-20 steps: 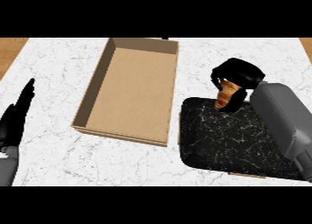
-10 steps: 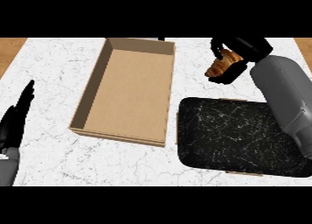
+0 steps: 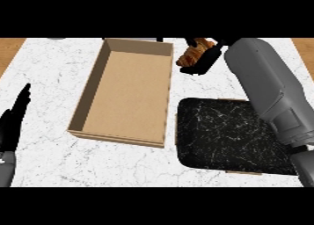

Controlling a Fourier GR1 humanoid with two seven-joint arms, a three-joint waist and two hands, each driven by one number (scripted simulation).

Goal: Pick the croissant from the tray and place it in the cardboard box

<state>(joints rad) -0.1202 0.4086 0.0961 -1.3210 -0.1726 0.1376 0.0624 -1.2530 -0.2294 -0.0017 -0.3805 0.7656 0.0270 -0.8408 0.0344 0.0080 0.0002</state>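
Nearest the lower edge: left hand [image 3: 9, 127] rests at the view's left over the white marble counter [image 3: 49, 79], fingers straight and pointing up, nothing in it, well apart from everything else. Right of it, near the lower right, the black marbled tray [image 3: 231, 136] sits with nothing visible on it; its right side is hidden under the grey right forearm [image 3: 269, 88], and its left rim lies just beside the cardboard box [image 3: 126, 88], narrow strip of counter between them. Box is open-topped, long axis running near to far and slightly skewed, interior bare; its far end reaches almost to the view's upper edge. Open counter to the left of the box and in front of it; wood floor shows past the counter at both far corners. Farthest: right hand [image 3: 208, 59] is curled round the croissant [image 3: 193, 52], gripping it, held up just beside the box's far right corner, outside the wall, not over the interior, clear of the tray. Can't tell how high it is above the counter. No labels, brands or writing readable on box, tray or arm
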